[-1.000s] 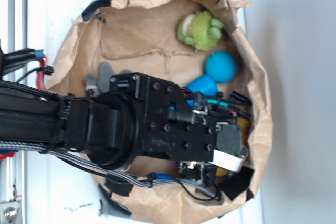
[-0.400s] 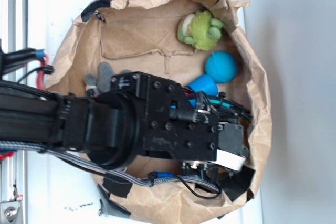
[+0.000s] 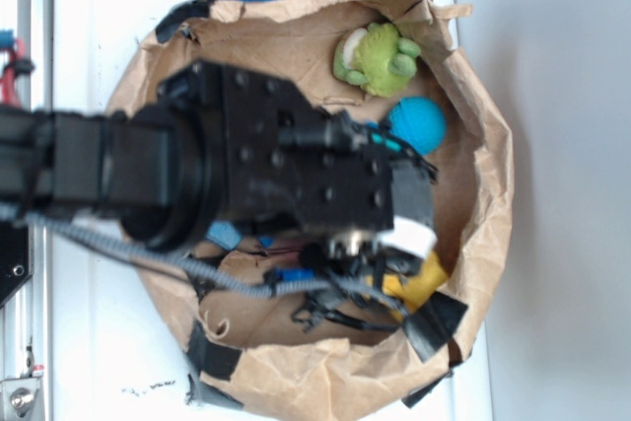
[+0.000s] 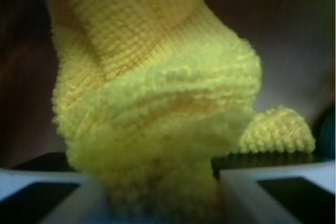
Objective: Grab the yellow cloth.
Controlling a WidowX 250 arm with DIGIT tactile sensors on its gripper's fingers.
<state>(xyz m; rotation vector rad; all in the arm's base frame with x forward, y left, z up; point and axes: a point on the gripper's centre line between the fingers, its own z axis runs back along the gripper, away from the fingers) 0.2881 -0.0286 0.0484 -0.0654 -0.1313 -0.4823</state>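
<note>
Round teal ball (image 3: 415, 125) and green plush toy (image 3: 376, 56) well off to one side of the black claw (image 4: 160, 195), inside the crumpled brown paper bag (image 3: 488, 194). Pinched tight on the soft wrinkly yellow cloth (image 4: 152, 98), bunched long-ways straight out from the jaws.

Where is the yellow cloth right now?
In the wrist view the yellow cloth is pinched between the gripper fingers. In the exterior view it shows beside the black tape, near the paper bag's lower right rim.

The WidowX arm (image 3: 148, 179) is matte black: a boxy, screw-studded wrist housing (image 3: 296, 160) joined to a round collar. A grey braided cable (image 3: 168, 265) trails along its 6 o'clock side, with thin black and teal wires near the head. The gripper (image 4: 157, 195) has white-edged fingers (image 4: 273, 192) with dark pads.
</note>
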